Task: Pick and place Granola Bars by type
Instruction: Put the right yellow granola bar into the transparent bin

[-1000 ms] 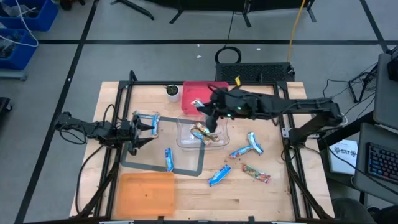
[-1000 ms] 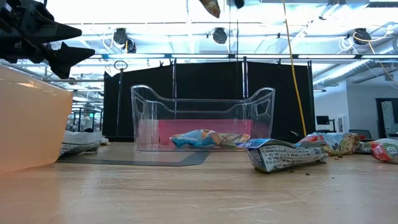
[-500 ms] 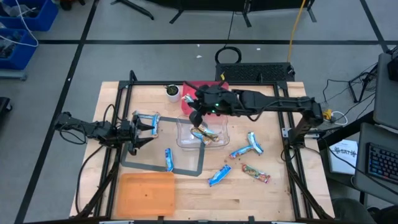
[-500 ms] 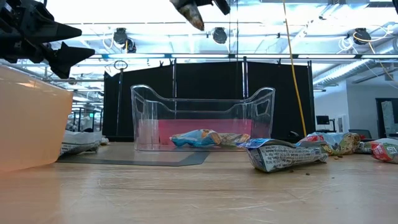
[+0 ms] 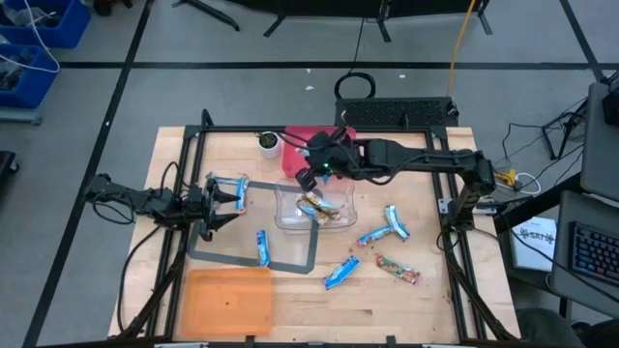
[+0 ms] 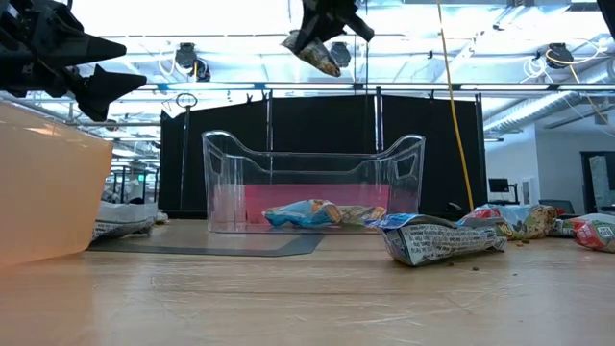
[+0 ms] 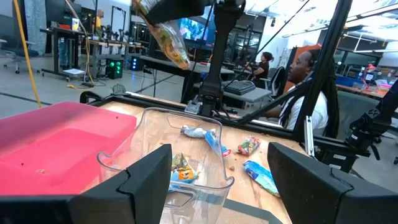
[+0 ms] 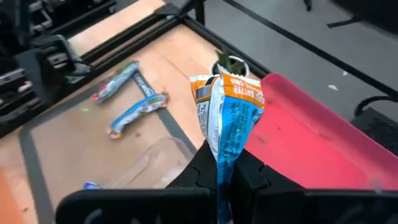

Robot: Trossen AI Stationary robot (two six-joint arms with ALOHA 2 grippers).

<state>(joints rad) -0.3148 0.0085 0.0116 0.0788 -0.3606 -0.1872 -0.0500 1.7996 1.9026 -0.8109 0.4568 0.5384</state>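
My right gripper [image 5: 309, 176] hangs high over the middle of the clear bin's far edge, shut on a granola bar [image 8: 227, 106] in a blue, white and orange wrapper. The bar also shows in the low view [image 6: 313, 54]. A few bars [image 5: 317, 207] lie on the clear bin's floor. Behind it stands a red bin [image 5: 329, 138]. Several more bars lie flat on the table to the right [image 5: 387, 227] and near [image 5: 340, 273]. My left gripper [image 5: 224, 193] waits open and level at the table's left, beside two blue bars [image 5: 230, 184]. My right gripper pinches one end of the bar [image 8: 222, 163] between its two fingers. The fingers reach in from the table's right, slanting down. The rest of the bar sticks out past the fingertips and droops [image 6: 313, 54], lifted clear above the clear bin.
A small white cup [image 5: 268, 143] stands left of the red bin. An orange bin [image 5: 227, 302] sits at the near left, and a grey mat outline [image 5: 290, 263] lies around the table's middle. People sit beyond the table [image 7: 298, 87].
My right gripper has carried the bar slightly toward the table's far side and come lower. It has tipped its fingers downward, so the bar now droops over the middle of the clear bin's far edge.
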